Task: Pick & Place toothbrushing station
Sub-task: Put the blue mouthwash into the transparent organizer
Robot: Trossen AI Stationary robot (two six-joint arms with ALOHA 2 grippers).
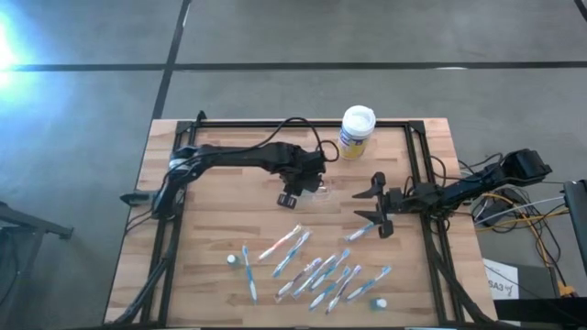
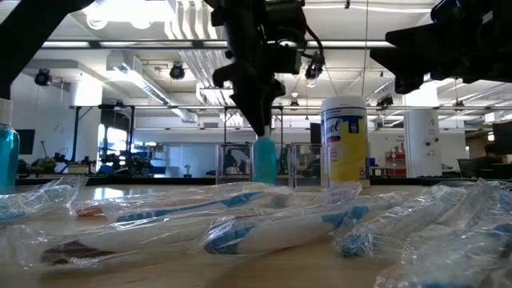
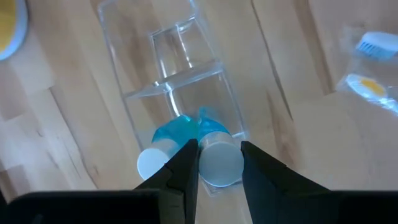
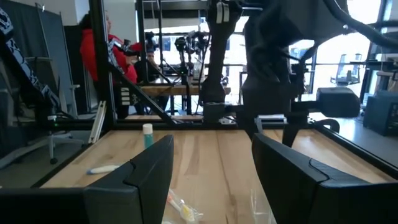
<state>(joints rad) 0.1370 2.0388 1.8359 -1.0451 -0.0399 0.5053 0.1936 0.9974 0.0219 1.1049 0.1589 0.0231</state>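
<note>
The clear plastic holder (image 1: 321,191) stands on the table's middle; it also shows in the left wrist view (image 3: 180,62). My left gripper (image 3: 219,155) is above it, shut on a teal tube with a white cap (image 3: 219,163) that stands cap-up in the holder's end compartment. A second tube (image 3: 152,163) stands beside it. Several wrapped toothbrushes (image 1: 312,270) lie flat on the near half of the table. Two more tubes (image 1: 232,260) (image 1: 379,302) sit among them. My right gripper (image 1: 374,206) is open and empty, to the right of the holder. My left gripper pinches the tube's white upper end (image 3: 221,171) between its two fingers, coming from above and pointing down. The tube stands upright, its teal end (image 2: 264,160) down inside the holder. Whether it rests on the holder's floor I cannot tell.
A white-lidded canister with a yellow-blue label (image 1: 358,130) stands at the far edge, behind the holder. A dark frame (image 1: 417,165) runs around the table. Bare wood lies between the holder and the toothbrushes and along the left side.
</note>
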